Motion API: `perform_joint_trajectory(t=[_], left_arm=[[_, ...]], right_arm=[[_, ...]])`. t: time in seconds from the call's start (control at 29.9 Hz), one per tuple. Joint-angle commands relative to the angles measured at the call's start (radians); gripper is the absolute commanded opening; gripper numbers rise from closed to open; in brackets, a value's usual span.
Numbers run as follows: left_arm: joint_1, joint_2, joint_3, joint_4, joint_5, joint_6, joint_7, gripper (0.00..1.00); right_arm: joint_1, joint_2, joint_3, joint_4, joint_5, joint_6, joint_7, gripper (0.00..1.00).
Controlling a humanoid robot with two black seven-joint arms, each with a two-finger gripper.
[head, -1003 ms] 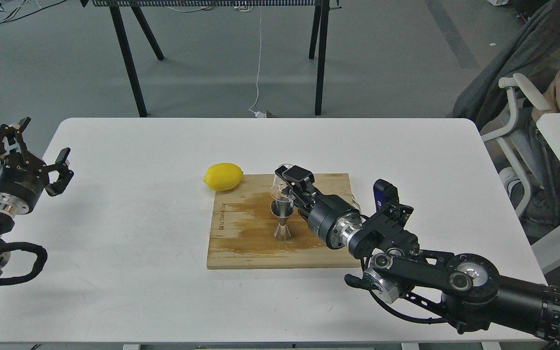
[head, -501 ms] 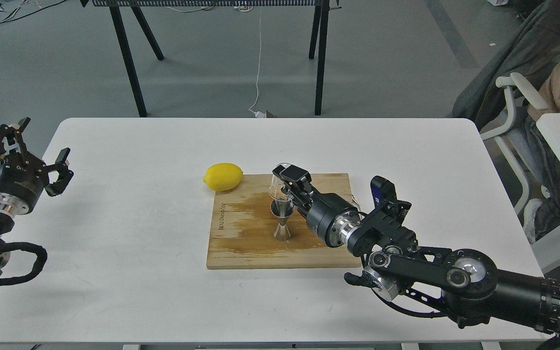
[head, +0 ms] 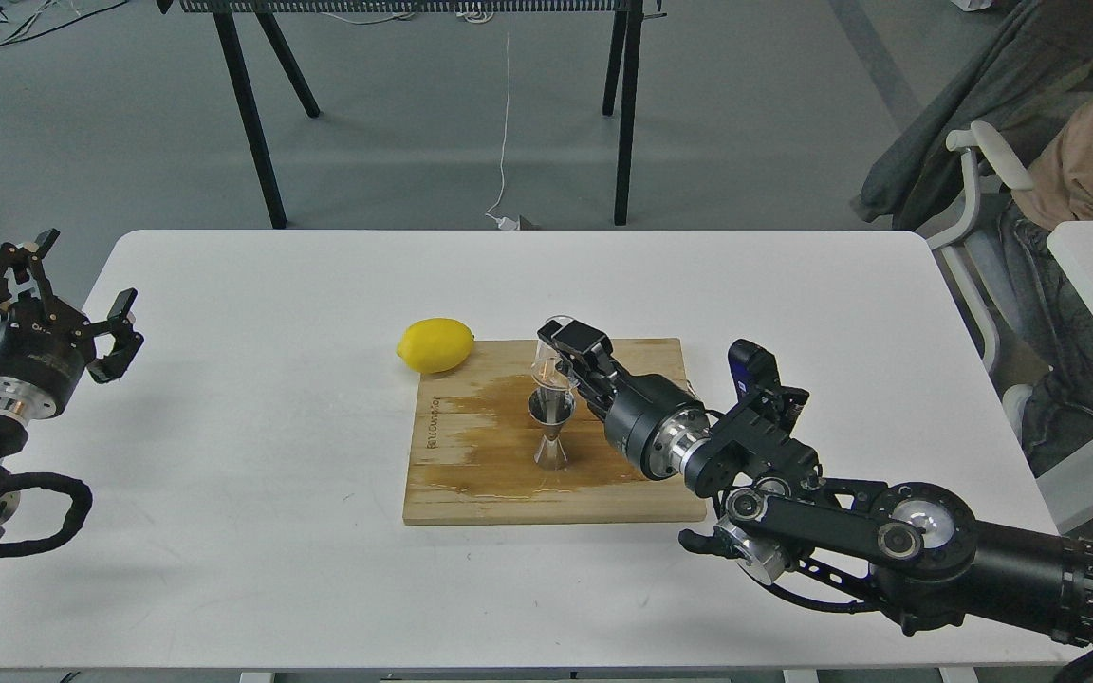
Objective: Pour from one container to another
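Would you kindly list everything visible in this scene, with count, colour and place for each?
table: 1, white, fills the foreground
cutting board: 1, light wood with wet patches, table centre
lemon: 1, yellow, at the board's far left corner
jigger: 1, shiny steel, upright on the board
glass cup: 1, clear, held above the jigger
dark table legs: black, on the floor behind
chair: 1, white, right edge
right gripper: 1, black, shut on the glass cup
left gripper: 1, black, open, left edge
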Motion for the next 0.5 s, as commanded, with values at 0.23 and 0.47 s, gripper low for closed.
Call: perform_joint_trajectory(t=[0.23, 0.47], left_arm=[[0.0, 0.0, 0.0, 0.0, 0.0, 0.0, 0.0, 0.97], [0.0, 0.0, 0.0, 0.0, 0.0, 0.0, 0.0, 0.97]], right_arm=[[0.027, -0.008, -0.03, -0.018, -0.003, 0.0, 0.0, 0.36], [0.05, -0.006, -0.048, -0.021, 0.0, 0.0, 0.0, 0.36]])
